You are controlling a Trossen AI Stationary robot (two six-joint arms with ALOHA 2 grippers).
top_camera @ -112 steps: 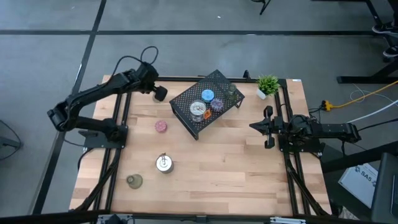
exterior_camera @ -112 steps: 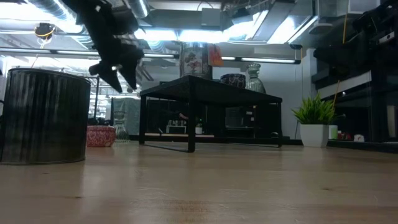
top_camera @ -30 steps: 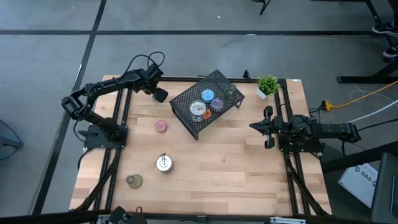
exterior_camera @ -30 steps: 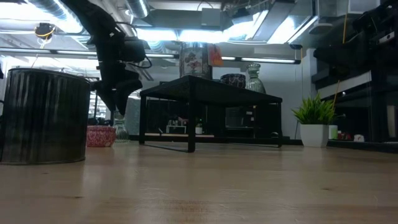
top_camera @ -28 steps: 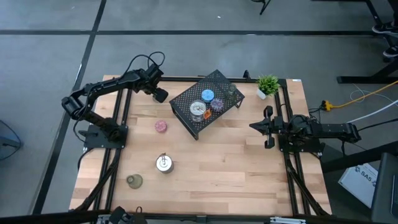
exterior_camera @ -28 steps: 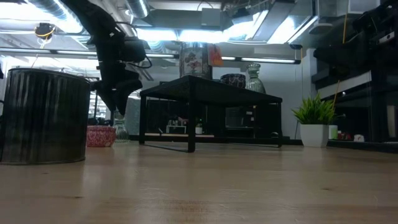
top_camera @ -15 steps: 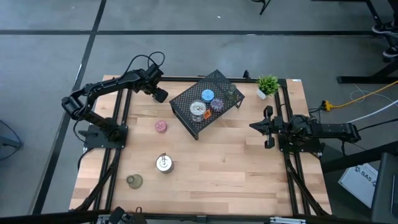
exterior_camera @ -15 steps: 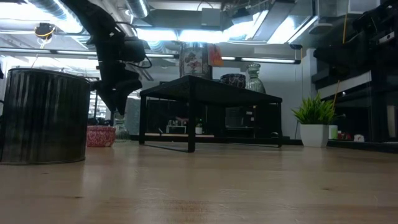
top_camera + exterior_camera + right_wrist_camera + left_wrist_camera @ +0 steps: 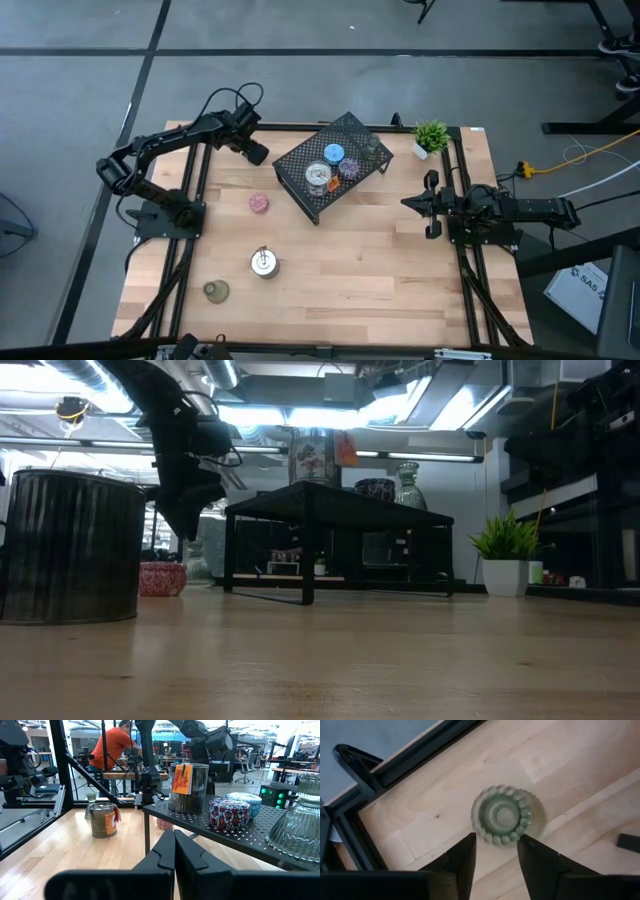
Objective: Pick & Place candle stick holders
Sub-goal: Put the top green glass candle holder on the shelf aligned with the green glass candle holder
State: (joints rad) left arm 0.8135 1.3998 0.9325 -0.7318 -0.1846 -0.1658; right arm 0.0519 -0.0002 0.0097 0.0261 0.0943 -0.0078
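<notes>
Wooden worktop (image 9: pixel 340 260) from above: black mesh rack (image 9: pixel 330 165) near the back carries a silver holder (image 9: pixel 318 177), blue holder (image 9: pixel 334 153), purple holder (image 9: pixel 349 168) and a glass holder (image 9: pixel 372 146). Left on the bare wood: pink holder (image 9: pixel 259 203), second silver holder (image 9: pixel 263 262), green holder (image 9: pixel 216 291). So roughly half looks done. Left tool (image 9: pixel 257 153) hangs over the back left corner; right tool (image 9: pixel 412 203) waits closed at the right edge.

Low view: left tool (image 9: pixel 188 518) is above the wood, beside the rack (image 9: pixel 335 500).

Left wrist view: ribbed green holder (image 9: pixel 504 815) sits on the wood near the corner, between narrowly parted fingers (image 9: pixel 465 855), not yet gripped.

Right wrist view: closed fingers (image 9: pixel 172 852) aimed at the rack (image 9: pixel 220 832).
</notes>
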